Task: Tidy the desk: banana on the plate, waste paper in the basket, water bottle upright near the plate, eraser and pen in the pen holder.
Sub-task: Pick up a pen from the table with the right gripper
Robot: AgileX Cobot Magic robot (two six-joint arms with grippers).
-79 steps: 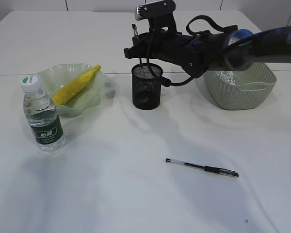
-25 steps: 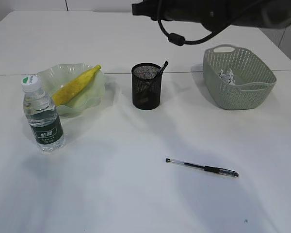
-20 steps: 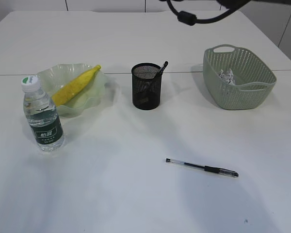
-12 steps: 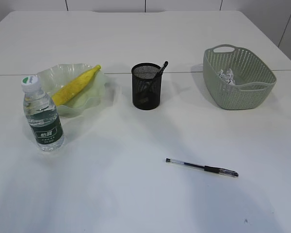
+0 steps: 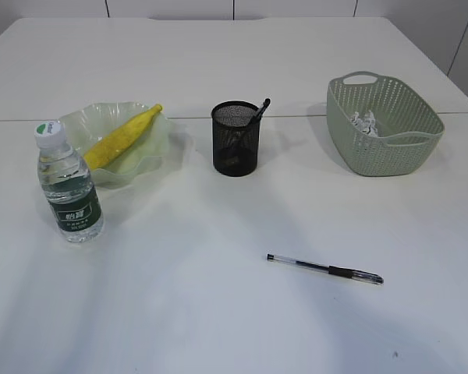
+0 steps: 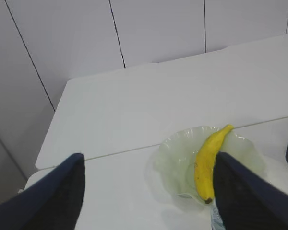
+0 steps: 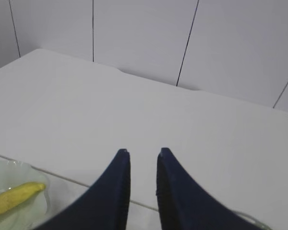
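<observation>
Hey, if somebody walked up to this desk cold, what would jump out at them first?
Probably the yellow banana, lying in the pale-green wavy plate at the back left, with the upright water bottle just in front of it. Next, the lone black pen lying flat on the white desk, front right of centre. Behind it stand the black mesh pen holder and the sage-green basket holding crumpled paper.

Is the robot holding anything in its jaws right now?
No, nothing is held. The left gripper stands wide open well short of the plate, and the right gripper has only a narrow empty gap between its jaws.
</observation>
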